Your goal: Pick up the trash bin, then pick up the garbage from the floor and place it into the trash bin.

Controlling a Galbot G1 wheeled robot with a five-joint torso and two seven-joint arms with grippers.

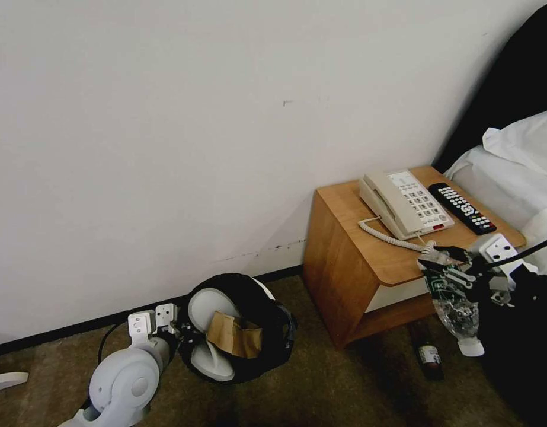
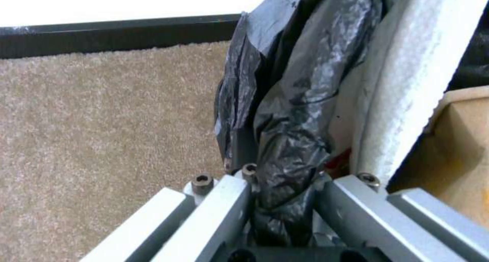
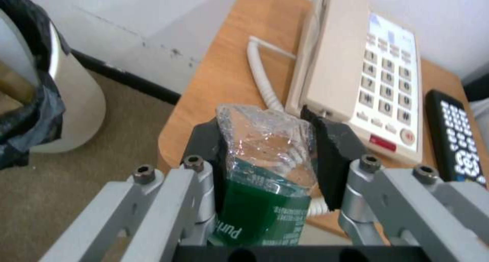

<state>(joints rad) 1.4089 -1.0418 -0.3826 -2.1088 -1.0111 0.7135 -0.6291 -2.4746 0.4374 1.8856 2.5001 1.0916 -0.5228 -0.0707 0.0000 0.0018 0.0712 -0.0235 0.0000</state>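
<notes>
The trash bin (image 1: 276, 317), white and lined with a black bag (image 2: 290, 113), is tipped with its mouth toward me by the wall. My left gripper (image 1: 173, 331) (image 2: 285, 178) is shut on its bagged rim. Inside lie two white slippers (image 1: 209, 308) (image 2: 402, 82) and a brown cardboard piece (image 1: 234, 335) (image 2: 458, 147). My right gripper (image 1: 466, 276) (image 3: 267, 139) is shut on a crushed clear plastic bottle (image 1: 454, 305) (image 3: 265, 159) with a green label, held at the nightstand's front corner with its cap end hanging down.
A wooden nightstand (image 1: 344, 255) carries a beige phone (image 1: 403, 204) (image 3: 357, 75) and a black remote (image 1: 463, 207) (image 3: 453, 136). A brown bottle (image 1: 428, 356) lies on the carpet beneath it. A flat white piece (image 1: 6, 379) lies at far left. The bed (image 1: 516, 172) stands on the right.
</notes>
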